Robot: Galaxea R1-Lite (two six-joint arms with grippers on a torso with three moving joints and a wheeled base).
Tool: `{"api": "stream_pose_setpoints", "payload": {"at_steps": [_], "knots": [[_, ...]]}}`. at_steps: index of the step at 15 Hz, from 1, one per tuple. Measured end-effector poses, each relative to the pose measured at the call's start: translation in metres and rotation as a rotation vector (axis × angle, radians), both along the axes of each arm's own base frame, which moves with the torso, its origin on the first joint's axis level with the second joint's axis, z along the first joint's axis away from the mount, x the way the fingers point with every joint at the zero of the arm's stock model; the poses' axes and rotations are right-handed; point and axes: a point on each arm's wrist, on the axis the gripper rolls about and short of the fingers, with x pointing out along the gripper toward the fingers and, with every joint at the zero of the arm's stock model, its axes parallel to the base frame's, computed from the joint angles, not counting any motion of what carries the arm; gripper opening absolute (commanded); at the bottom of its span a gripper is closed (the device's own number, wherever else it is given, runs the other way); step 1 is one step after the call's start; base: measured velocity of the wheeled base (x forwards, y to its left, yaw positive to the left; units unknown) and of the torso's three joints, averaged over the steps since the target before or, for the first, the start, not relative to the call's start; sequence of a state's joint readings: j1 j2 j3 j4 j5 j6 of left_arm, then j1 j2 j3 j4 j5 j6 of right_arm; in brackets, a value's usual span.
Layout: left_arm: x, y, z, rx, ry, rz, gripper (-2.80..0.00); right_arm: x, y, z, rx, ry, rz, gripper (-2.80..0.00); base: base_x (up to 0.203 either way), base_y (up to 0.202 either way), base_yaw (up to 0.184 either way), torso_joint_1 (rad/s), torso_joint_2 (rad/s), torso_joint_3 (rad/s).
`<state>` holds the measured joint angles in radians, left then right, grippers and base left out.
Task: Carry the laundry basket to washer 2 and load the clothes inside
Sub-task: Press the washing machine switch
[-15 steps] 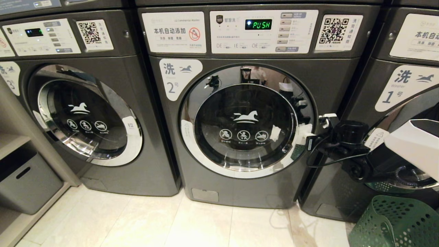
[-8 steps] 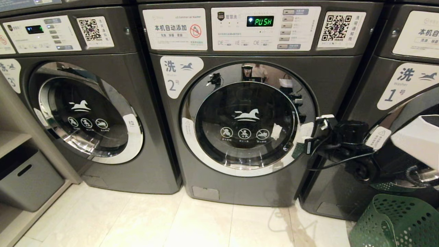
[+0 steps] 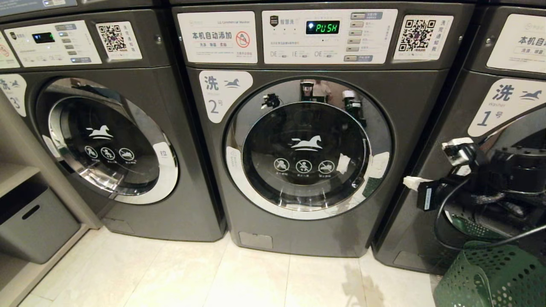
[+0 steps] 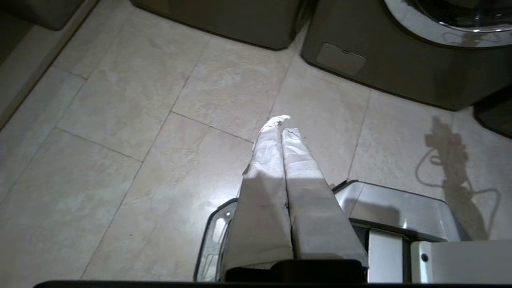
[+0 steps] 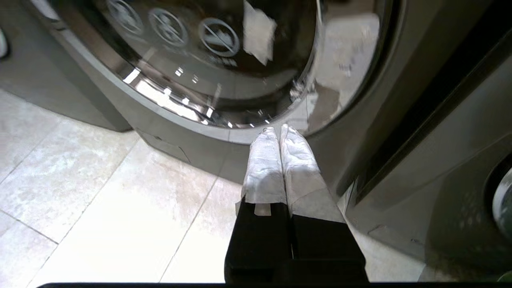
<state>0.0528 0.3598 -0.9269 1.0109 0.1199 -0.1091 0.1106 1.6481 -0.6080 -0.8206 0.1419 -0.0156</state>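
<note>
Head view puts you square before washer 2 [image 3: 307, 145], door shut; the laundry basket [image 3: 490, 277] sits on the floor to your right. Both the right gripper [image 5: 279, 130] and left gripper [image 4: 282, 126] are pinched closed, empty — next, you need that door open.

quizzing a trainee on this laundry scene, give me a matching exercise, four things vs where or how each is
Things:
1. washer 2
2. laundry basket
3. right gripper
4. left gripper

States:
A. shut, above bare floor tiles
B. on the floor at the right, before washer 1
C. door closed, display reads PUSH
D. shut, near the chrome door ring

Pairs: 1-C, 2-B, 3-D, 4-A
</note>
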Motion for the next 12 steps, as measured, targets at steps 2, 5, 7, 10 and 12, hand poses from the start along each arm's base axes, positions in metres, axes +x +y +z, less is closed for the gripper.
{"api": "stream_pose_setpoints", "payload": {"at_steps": [2,5,7,10,12], "knots": [[0.01,-0.005,-0.017,-0.02,-0.041,-0.077,-2.8,-0.023,0.003,0.02,-0.033,-0.073,0.032,-2.8,0.0,0.0,0.0,0.0,0.0,0.0],[0.049,-0.002,-0.062,0.045,-0.085,-0.105,-2.8,-0.056,0.008,0.051,-0.054,-0.147,0.109,-2.8,0.0,0.0,0.0,0.0,0.0,0.0],[0.071,0.0,-0.102,0.108,-0.116,-0.13,-2.8,-0.069,0.017,0.075,-0.05,-0.175,0.173,-2.8,0.0,0.0,0.0,0.0,0.0,0.0],[0.083,0.001,-0.12,0.145,-0.297,-0.158,-2.8,-0.07,0.028,0.117,-0.031,-0.283,0.226,-2.8,0.0,0.0,0.0,0.0,0.0,0.0],[0.084,0.0,-0.12,0.128,-0.338,-0.206,-2.8,-0.055,0.035,0.136,-0.019,-0.334,0.237,-2.8,0.0,0.0,0.0,0.0,0.0,0.0]]}}
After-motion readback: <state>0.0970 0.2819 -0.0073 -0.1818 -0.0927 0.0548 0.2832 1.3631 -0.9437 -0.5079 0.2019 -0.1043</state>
